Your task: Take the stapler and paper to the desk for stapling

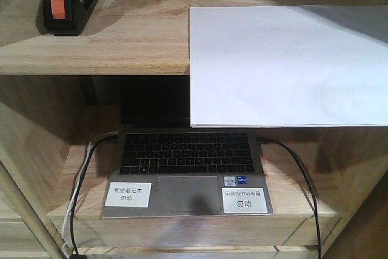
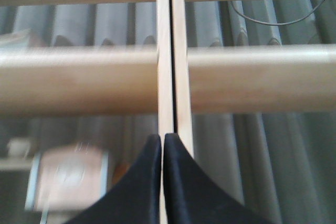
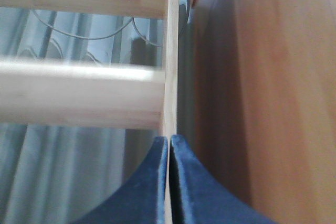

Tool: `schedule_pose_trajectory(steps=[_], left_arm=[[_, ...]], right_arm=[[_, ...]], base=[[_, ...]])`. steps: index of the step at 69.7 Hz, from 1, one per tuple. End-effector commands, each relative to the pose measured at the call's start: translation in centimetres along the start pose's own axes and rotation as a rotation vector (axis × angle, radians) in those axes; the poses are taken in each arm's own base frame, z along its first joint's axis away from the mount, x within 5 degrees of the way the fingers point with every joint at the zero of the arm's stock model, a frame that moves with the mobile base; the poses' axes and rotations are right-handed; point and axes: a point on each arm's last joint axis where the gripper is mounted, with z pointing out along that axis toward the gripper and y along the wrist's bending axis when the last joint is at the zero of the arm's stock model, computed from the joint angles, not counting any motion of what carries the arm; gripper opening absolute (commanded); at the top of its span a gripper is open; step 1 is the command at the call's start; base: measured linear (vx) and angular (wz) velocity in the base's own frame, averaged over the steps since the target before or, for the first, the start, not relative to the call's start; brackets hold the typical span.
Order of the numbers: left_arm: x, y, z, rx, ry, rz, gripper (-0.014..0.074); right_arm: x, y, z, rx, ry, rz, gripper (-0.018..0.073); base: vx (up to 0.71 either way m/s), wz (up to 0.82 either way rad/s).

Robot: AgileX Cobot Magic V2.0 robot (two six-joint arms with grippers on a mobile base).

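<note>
On the upper shelf [image 1: 97,47], in the front view, the stapler [image 1: 63,5] stands at the far left, near the back, with its orange patch toward the camera. The paper [image 1: 285,59] lies on the right part of the same shelf, well apart from the stapler. Its front part hangs over the shelf edge, above the laptop [image 1: 185,174] on the lower shelf. No gripper shows in this view, and the desk is not visible in any picture.

From the left wrist view, the left gripper [image 2: 162,140] has its two black fingers pressed together with nothing between them. Just ahead, a thin wooden upright [image 2: 177,77] crosses a horizontal rail [image 2: 79,80]. The picture is blurred.

From the right wrist view, the right gripper [image 3: 169,141] is also closed and empty, close to a wooden post [image 3: 170,51].

I judge that nothing is picked up yet. Closed fingers could push the stapler deeper instead of gripping it. The overhanging paper could slide off if it is bumped. Either arm could hit the shelf frame, which is very near.
</note>
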Motion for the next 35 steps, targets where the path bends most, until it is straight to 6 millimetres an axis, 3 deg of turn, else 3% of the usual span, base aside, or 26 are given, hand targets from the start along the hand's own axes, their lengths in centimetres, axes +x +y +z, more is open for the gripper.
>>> schedule_pose_trajectory(steps=[1,7,15,26,35], left_arm=[[-1.5,0.0,2.7,0.010,0.057,-0.008,-0.0006],[-1.2,-0.1,4.6,0.020,0.159,-0.008,-0.0003],[0.8,-0.2,6.3,0.031,0.306,-0.008,0.0004],[3.7,-0.4,7.7,0.046,0.502,-0.009,0.0022],[5.0,-0.4,8.1,0.054,0.604,-0.010,0.0079]], right_arm=[[-1.2,0.0,2.9,-0.001,0.070,0.026,-0.0006],[-0.9,0.1,5.2,-0.011,0.187,0.043,-0.0006],[1.2,0.2,7.4,-0.024,0.362,0.044,-0.0006],[4.3,0.4,8.8,-0.037,0.547,0.046,0.0000],[5.6,0.6,9.1,-0.047,0.637,0.074,0.0041]], base=[[0.00,0.00],[0.00,0.00],[0.00,0.00],[0.00,0.00],[0.00,0.00]])
